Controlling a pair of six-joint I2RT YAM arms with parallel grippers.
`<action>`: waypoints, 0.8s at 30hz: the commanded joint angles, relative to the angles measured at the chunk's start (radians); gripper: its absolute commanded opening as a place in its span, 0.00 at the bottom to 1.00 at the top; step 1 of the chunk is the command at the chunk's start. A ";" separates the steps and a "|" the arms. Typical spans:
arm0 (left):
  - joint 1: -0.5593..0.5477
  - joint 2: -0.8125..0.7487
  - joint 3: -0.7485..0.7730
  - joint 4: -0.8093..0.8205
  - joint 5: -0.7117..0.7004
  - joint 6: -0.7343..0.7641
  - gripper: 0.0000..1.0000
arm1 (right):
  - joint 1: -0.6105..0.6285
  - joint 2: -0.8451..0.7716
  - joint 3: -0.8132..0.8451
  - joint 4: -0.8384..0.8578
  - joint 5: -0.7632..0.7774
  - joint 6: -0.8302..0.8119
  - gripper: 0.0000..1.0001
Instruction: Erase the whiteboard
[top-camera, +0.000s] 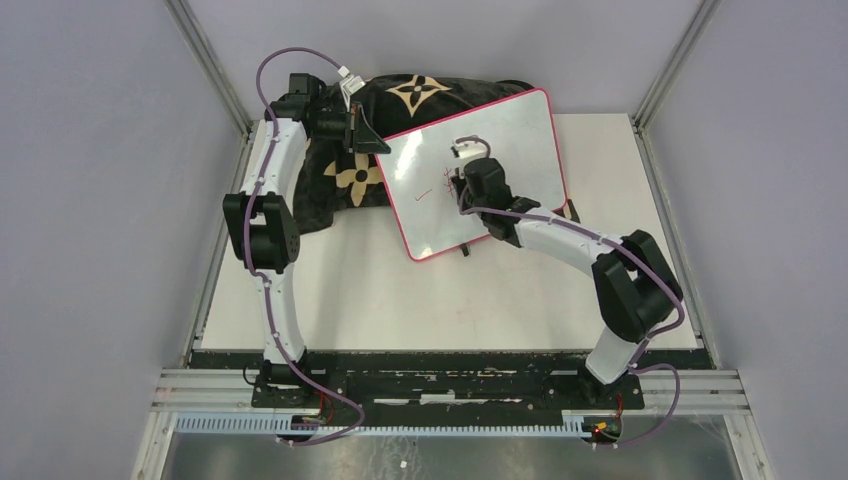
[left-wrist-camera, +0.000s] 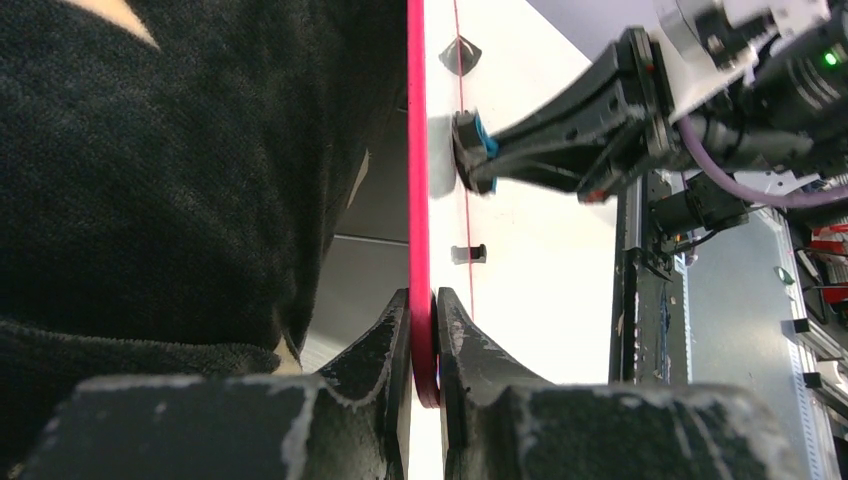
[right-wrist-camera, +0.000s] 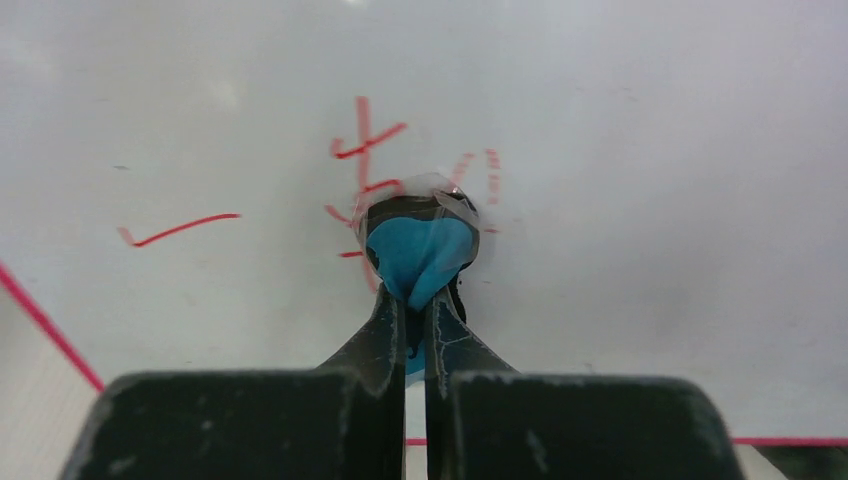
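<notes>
Left tool (left-wrist-camera: 422, 305) clamped whiteboard (top-camera: 520, 130) on pink frame edge; right tool (right-wrist-camera: 412, 300) gripped blue eraser (right-wrist-camera: 420, 250), pressed against board amid red handwritten strokes (right-wrist-camera: 365, 140), illegible.

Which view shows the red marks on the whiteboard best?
Right wrist: the red marks fill the frame around the blue pad held in the right tool. Top external shows only faint, tiny strokes. Left wrist sees the whiteboard nearly edge-on, so the marks are unreadable.

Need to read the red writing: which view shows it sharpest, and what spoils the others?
Right wrist: red strokes crisp on the whiteboard, partly behind the blue eraser, faint glare at top; top external: strokes tiny and faint; left wrist: board edge-on, writing unreadable.
</notes>
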 joint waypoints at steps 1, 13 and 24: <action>-0.028 -0.005 0.040 0.024 0.007 0.044 0.03 | 0.075 0.080 0.117 0.021 -0.082 0.013 0.01; -0.035 -0.011 0.031 0.024 0.000 0.044 0.03 | 0.142 0.150 0.267 -0.072 0.014 -0.058 0.01; -0.035 -0.016 0.029 0.024 -0.003 0.047 0.03 | -0.100 0.068 0.195 -0.103 0.055 -0.036 0.01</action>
